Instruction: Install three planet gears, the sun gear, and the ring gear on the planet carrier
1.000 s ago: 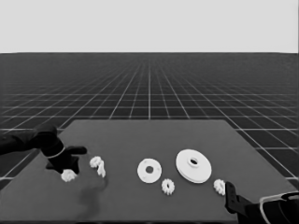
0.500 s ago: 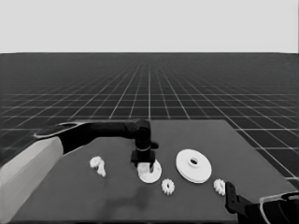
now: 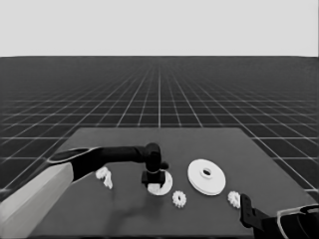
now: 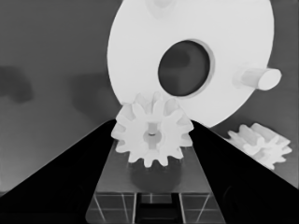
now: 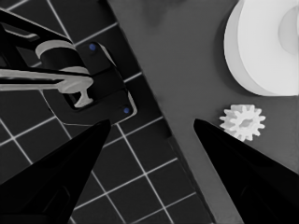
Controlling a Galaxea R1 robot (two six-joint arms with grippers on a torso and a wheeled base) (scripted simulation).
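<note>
My left gripper (image 3: 152, 178) reaches in from the left and stands over the near left edge of the smaller round part (image 3: 162, 185), the planet carrier. In the left wrist view the left gripper (image 4: 154, 123) is shut on a planet gear (image 4: 152, 140), held just off the rim of the smaller round part (image 4: 140, 46), whose short peg (image 4: 257, 78) sticks up. A loose gear (image 3: 179, 199) lies just right of it on the table. The larger round part (image 3: 206, 177), the ring gear, lies farther right. My right gripper (image 5: 152, 123) is parked open at the near right corner.
Another gear (image 3: 234, 199) lies by the parked right arm (image 3: 269, 224), near the table's front edge. Small white parts (image 3: 104, 177) lie left of the smaller round part, under the left arm. Dark machinery (image 5: 84, 88) shows past the table's edge.
My left arm carried the gear from the table's left end to the smaller round part and came down at its rim. The right arm stayed parked.
</note>
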